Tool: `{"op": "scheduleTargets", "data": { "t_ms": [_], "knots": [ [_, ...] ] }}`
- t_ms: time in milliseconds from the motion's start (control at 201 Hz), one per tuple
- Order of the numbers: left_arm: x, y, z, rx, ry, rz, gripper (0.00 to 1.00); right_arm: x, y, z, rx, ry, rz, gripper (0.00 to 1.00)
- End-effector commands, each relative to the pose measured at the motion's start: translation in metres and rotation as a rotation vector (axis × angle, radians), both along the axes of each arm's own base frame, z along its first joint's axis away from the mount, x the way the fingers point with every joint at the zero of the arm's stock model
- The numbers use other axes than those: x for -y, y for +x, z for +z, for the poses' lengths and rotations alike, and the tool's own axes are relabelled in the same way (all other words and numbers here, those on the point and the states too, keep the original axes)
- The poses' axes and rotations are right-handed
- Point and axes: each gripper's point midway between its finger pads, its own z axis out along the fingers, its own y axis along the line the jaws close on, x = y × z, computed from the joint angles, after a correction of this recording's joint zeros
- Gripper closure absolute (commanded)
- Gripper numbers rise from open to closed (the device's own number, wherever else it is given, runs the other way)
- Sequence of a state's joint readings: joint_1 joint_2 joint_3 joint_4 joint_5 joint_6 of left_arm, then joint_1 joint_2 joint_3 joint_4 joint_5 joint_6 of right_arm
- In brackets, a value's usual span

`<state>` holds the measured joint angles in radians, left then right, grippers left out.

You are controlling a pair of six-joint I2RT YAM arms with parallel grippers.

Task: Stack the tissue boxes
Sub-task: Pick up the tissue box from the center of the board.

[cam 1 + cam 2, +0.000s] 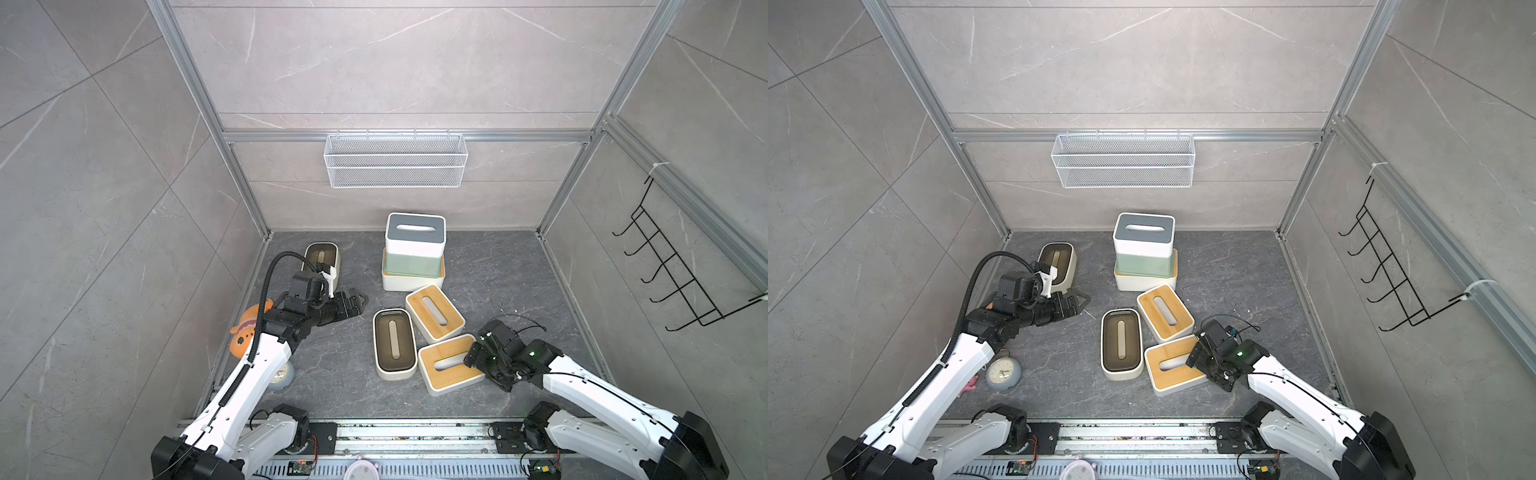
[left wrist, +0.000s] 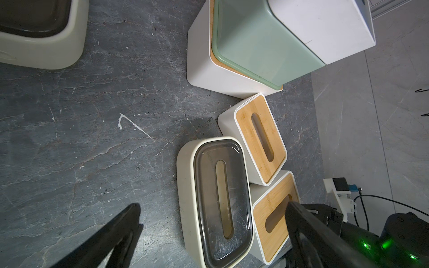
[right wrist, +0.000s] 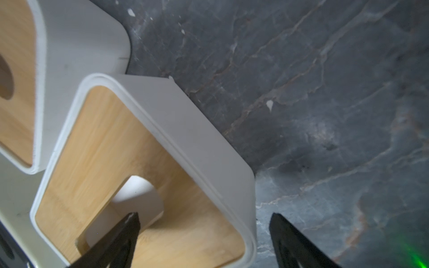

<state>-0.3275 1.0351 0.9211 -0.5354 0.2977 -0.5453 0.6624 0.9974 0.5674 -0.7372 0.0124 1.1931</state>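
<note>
At the back centre, a grey-blue-lidded white box (image 1: 415, 232) tops a sage green box (image 1: 411, 264) on a bamboo-lidded white box (image 1: 409, 282). Loose on the floor lie a bamboo-lidded box (image 1: 434, 311), a cream box with a dark lid (image 1: 394, 343), a second bamboo-lidded box (image 1: 444, 368) and, back left, another cream dark-lidded box (image 1: 322, 257). My right gripper (image 3: 204, 215) is open, straddling the near bamboo box's end wall: one finger over the slot, one outside, clear of the wall. My left gripper (image 1: 359, 301) hangs open and empty above the floor, left of the stack.
An orange plush toy (image 1: 247, 334) and a pale blue alarm clock (image 1: 1003, 374) lie under my left arm. A white wire mesh basket (image 1: 395, 160) hangs on the back wall and a black hook rack (image 1: 681, 274) on the right wall.
</note>
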Motion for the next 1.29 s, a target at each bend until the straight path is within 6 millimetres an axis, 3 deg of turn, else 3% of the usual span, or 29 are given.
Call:
{"op": "scheduleTargets", "data": {
  "t_ms": [0, 219, 708, 1162, 1286],
  "knots": [
    [0.003, -0.004, 0.007, 0.041, -0.006, -0.035, 0.00, 0.007, -0.006, -0.009, -0.039, -0.033, -0.116, 0.09],
    [0.003, -0.004, 0.007, 0.043, -0.012, -0.036, 0.00, 0.010, -0.002, -0.016, -0.047, -0.058, -0.220, 0.09],
    [0.002, -0.006, 0.003, 0.038, -0.012, -0.031, 0.00, 0.009, 0.014, -0.005, -0.012, -0.045, -0.363, 0.14],
    [0.002, -0.009, 0.005, 0.046, -0.017, -0.033, 0.00, 0.059, 0.033, 0.002, -0.010, -0.119, -0.451, 0.13],
    [0.001, -0.010, 0.006, 0.050, -0.019, -0.033, 0.00, 0.057, 0.034, 0.010, 0.005, -0.097, -0.447, 0.13]
  ]
}}
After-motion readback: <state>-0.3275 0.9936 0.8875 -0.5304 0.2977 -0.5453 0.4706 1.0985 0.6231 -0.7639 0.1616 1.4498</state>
